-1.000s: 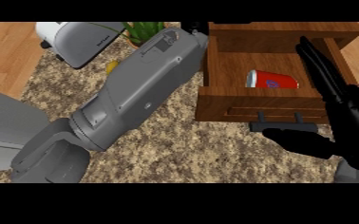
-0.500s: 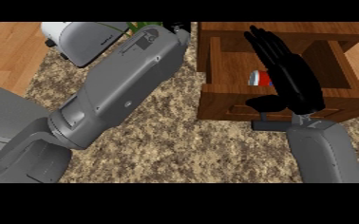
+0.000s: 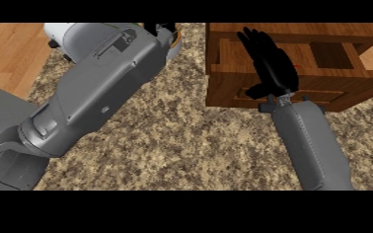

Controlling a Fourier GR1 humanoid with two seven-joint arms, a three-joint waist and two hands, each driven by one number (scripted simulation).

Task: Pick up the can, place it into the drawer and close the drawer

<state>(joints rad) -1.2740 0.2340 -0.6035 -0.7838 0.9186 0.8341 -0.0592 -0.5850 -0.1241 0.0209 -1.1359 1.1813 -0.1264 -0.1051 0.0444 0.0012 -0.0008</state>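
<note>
Straight-fingered right robot hand [image 3: 271, 64] covers the drawer [image 3: 233, 91] at two o'clock, leaving a red sliver of can [image 3: 297, 68]; left robot hand [image 3: 157, 28] is mostly hidden, and I cannot tell its state.

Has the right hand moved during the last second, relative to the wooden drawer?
Yes. The right hand moved left across the drawer, from its right side to over its middle.

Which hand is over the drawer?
The right hand, fingers straight, lies over the wooden drawer; the left hand shows at the top edge, clear of it.
</note>
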